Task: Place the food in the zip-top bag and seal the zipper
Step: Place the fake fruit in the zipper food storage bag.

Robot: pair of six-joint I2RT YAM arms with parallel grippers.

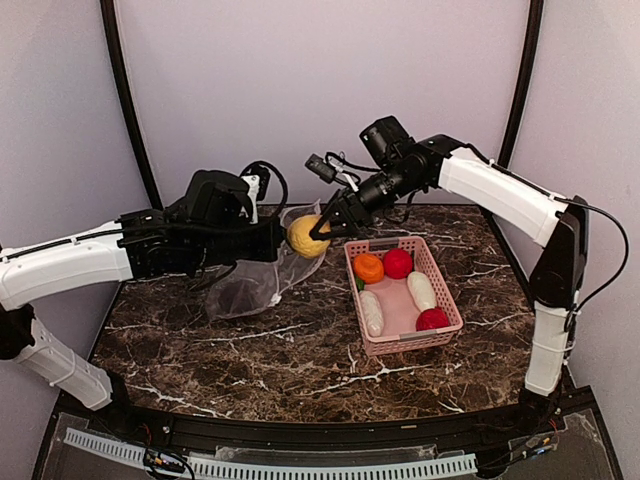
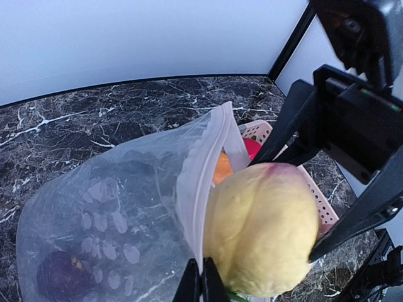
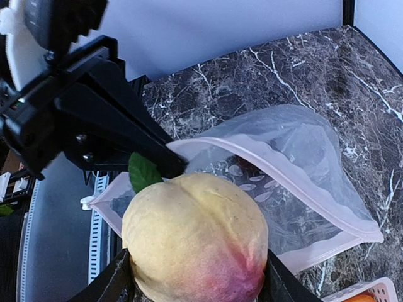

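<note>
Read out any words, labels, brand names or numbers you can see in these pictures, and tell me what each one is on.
No readable text in any view.
The clear floppy zip-top bag carries only pale oval spots, no letters.
The pink plastic basket shows no label.
The yellow toy peach with a red blush is plain.

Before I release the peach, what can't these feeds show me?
- Whole zipper: in no view; right wrist, peach and left gripper cover part of the zip-top bag's mouth.
- Bag contents: top view, too small; left wrist shows one dark ball only.
- Basket: left wrist, mostly behind the peach.
</note>
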